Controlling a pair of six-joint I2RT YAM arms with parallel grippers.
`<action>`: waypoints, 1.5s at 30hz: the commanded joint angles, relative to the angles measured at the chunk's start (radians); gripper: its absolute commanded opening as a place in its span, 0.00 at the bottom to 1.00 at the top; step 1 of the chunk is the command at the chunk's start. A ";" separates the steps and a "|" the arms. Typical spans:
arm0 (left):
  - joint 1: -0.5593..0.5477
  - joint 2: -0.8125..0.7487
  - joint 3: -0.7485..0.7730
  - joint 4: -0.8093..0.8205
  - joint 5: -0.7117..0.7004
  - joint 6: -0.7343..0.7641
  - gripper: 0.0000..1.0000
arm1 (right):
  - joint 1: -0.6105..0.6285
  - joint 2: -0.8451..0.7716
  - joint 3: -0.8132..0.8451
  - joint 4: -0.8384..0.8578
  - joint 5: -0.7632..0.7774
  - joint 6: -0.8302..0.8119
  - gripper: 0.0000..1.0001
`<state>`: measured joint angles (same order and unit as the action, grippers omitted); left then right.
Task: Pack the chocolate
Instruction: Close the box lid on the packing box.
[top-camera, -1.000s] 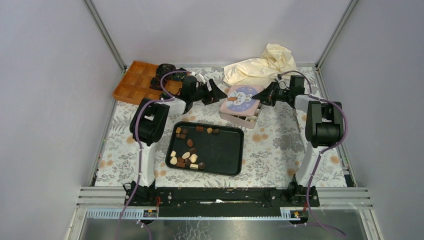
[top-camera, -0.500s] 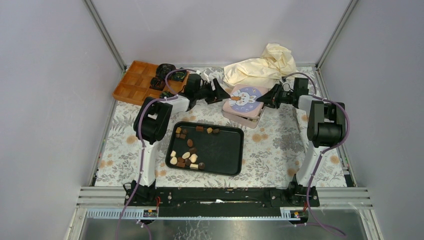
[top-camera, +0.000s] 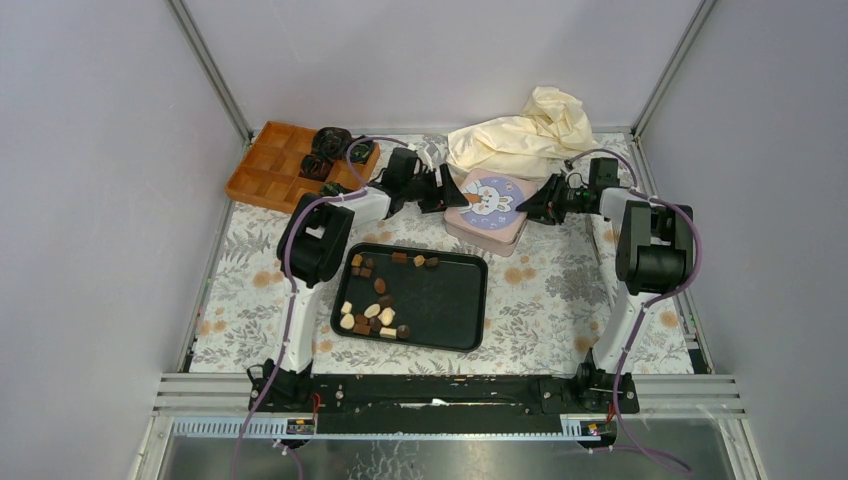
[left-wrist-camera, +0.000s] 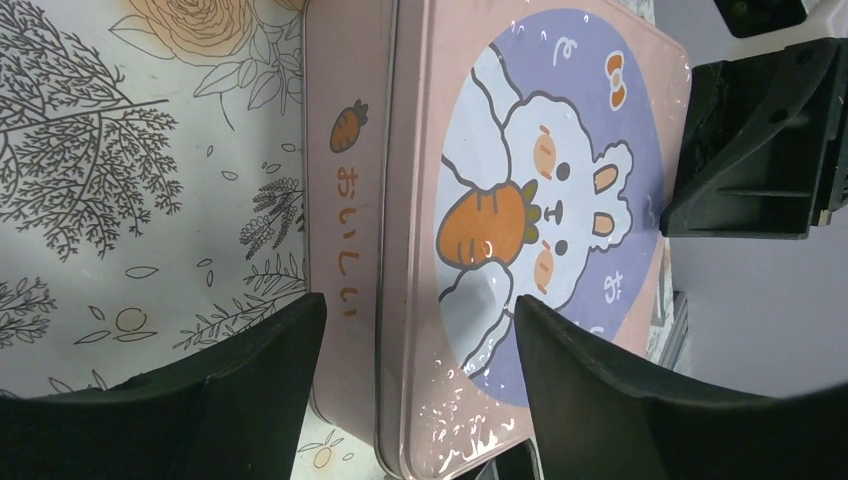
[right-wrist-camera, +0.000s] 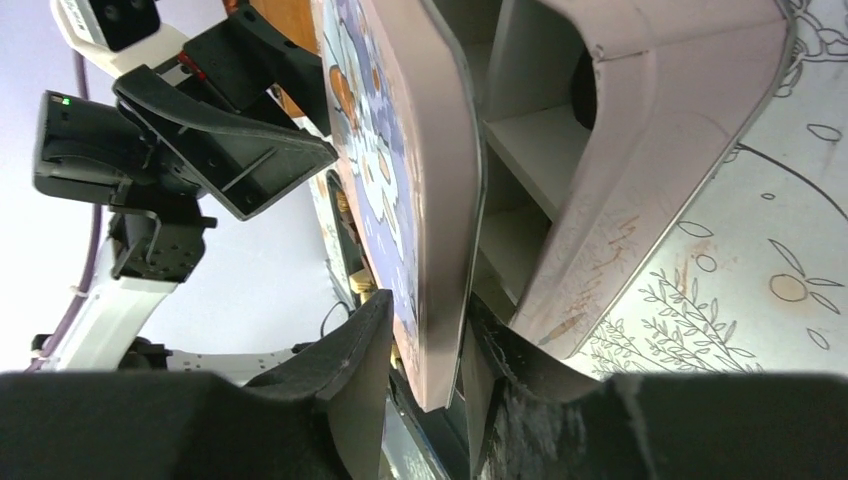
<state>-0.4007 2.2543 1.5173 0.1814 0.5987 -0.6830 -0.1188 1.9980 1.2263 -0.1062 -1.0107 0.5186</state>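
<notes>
The chocolate lies as several small dark, tan and cream pieces in the left half of a black tray. Behind it stands a pink tin whose bunny lid is raised on its right side. In the right wrist view the lid stands away from the box, and my right gripper is partly open around its edge. My left gripper is open, with one finger beside the box wall and the other over the lid.
An orange divider tray sits at the back left with crumpled dark paper cups on it. A cream cloth bag lies behind the tin. A floral mat covers the table between the grey walls.
The tin and both grippers have shifted only slightly. The lid now sits more squarely over the box, and the left gripper has come closer to it.
</notes>
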 joint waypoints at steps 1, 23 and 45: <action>-0.013 0.008 0.049 -0.065 -0.027 0.058 0.76 | -0.005 -0.061 0.058 -0.108 0.033 -0.105 0.38; -0.050 0.035 0.124 -0.155 -0.057 0.089 0.77 | -0.024 -0.053 0.115 -0.277 0.119 -0.305 0.61; -0.072 0.044 0.128 -0.218 -0.095 0.095 0.80 | 0.018 0.054 0.209 -0.383 0.299 -0.404 0.27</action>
<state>-0.4587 2.2768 1.6249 -0.0147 0.5037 -0.5953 -0.0956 2.0315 1.4052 -0.4629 -0.7765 0.1780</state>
